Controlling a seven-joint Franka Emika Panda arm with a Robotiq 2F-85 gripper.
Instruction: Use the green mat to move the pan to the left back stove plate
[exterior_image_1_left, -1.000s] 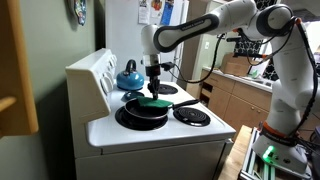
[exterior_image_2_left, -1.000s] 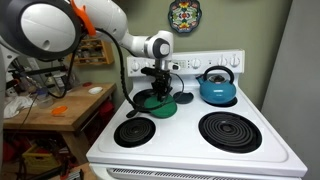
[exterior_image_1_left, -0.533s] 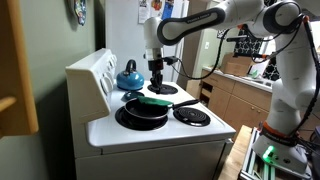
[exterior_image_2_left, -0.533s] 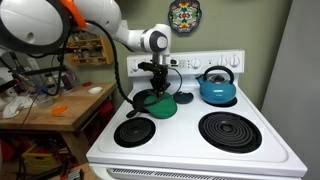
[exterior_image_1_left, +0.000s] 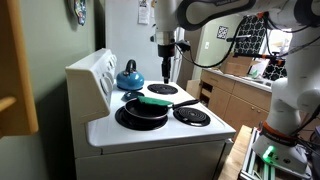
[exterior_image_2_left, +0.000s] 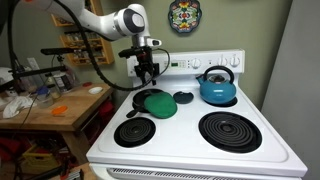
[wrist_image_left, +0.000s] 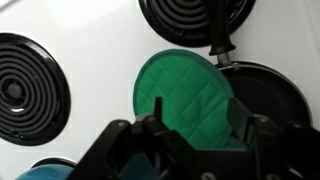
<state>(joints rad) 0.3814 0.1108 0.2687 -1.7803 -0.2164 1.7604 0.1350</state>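
The black pan (exterior_image_2_left: 150, 106) sits on the back left stove plate, behind the small front burner (exterior_image_2_left: 134, 131). The round green mat (exterior_image_2_left: 158, 101) rests tilted on the edge of the pan. Both also show in another exterior view, pan (exterior_image_1_left: 140, 113) and mat (exterior_image_1_left: 155, 100), with the pan's handle pointing away over the stove top. My gripper (exterior_image_2_left: 146, 72) hangs open and empty well above the mat, touching nothing. In the wrist view the mat (wrist_image_left: 185, 92) fills the space below my spread fingers (wrist_image_left: 198, 125), and the pan's rim (wrist_image_left: 272, 100) shows beside it.
A blue kettle (exterior_image_2_left: 215, 87) stands on the back right plate, also seen in the wrist view (wrist_image_left: 45, 170). A large coil burner (exterior_image_2_left: 232, 130) is at the front right. The white control panel (exterior_image_2_left: 215, 60) rises behind. A wooden counter (exterior_image_2_left: 60, 105) adjoins the stove.
My gripper has lifted straight up off the mat and pan and now hangs clear above them. The mat and pan have stayed in place.
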